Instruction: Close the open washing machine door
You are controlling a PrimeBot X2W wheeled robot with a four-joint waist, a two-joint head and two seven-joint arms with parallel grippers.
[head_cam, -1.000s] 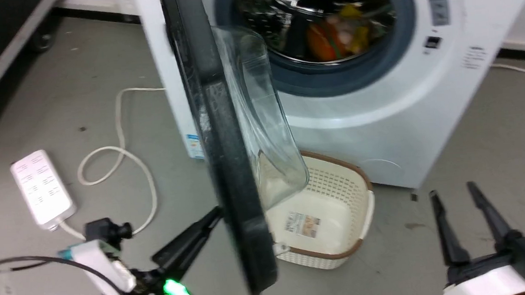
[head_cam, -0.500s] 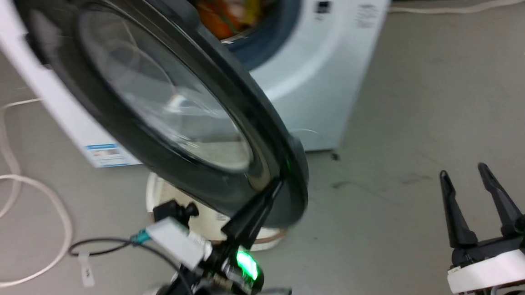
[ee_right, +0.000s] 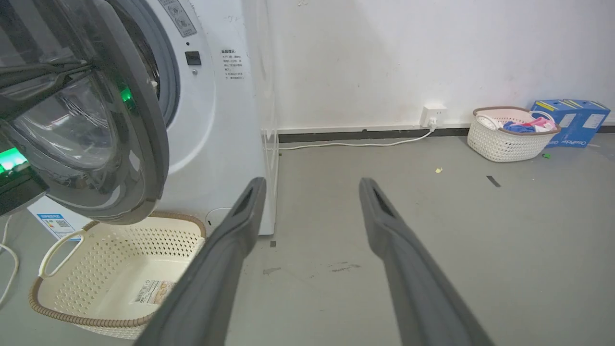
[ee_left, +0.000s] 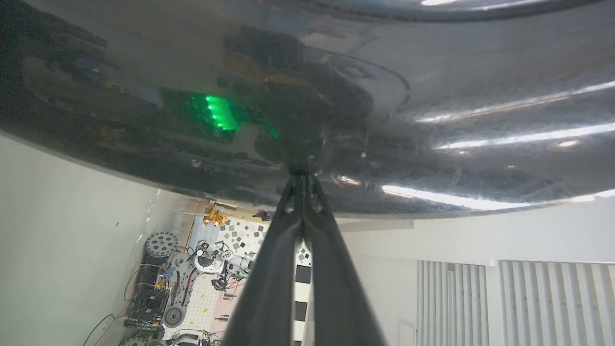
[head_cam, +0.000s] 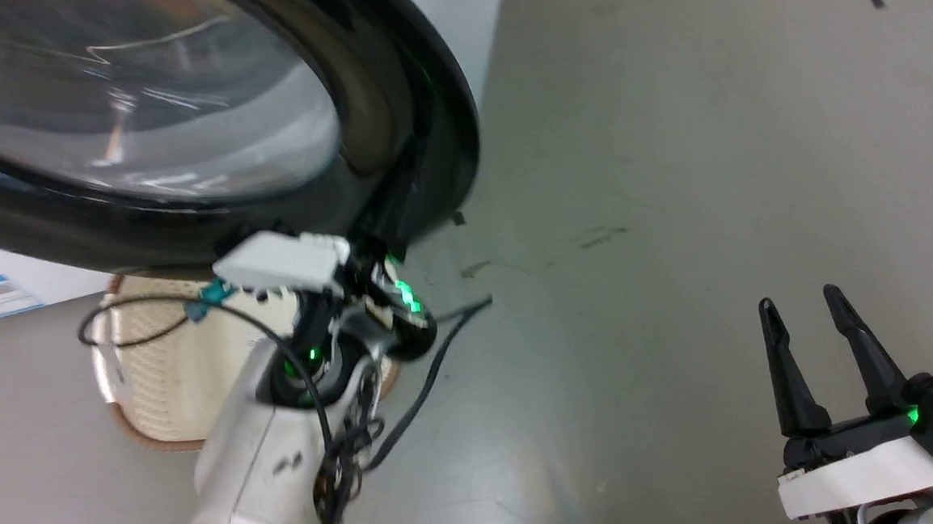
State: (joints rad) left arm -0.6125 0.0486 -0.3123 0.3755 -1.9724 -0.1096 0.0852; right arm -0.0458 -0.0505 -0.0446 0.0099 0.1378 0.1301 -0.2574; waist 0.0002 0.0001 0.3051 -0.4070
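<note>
The washing machine door [head_cam: 182, 109], black and round with a bulging glass bowl, stands partly open and spans the upper left of the head view. My left gripper [ee_left: 300, 175] is shut with nothing in it, and its joined tips press on the door's glossy black rim [ee_left: 432, 96]. In the head view that gripper [head_cam: 380, 239] sits under the door's lower edge. From the right wrist, the door [ee_right: 86, 125] hangs at an angle before the white washing machine [ee_right: 216, 120]. My right gripper [head_cam: 797, 302] is open and empty at the lower right, away from the door.
A cream perforated basket [ee_right: 115, 259] lies on the floor under the door, right at the washer's front. Further right by the wall stand a second basket with clothes [ee_right: 511, 134], a blue box [ee_right: 571, 115] and a wall socket with cable [ee_right: 432, 115]. Grey floor [head_cam: 671, 160] lies open to the right.
The head camera has swung, shifting the whole picture. The door has turned from edge-on to facing me, closer to the washer, with my left gripper following its rim. The right gripper stays open.
</note>
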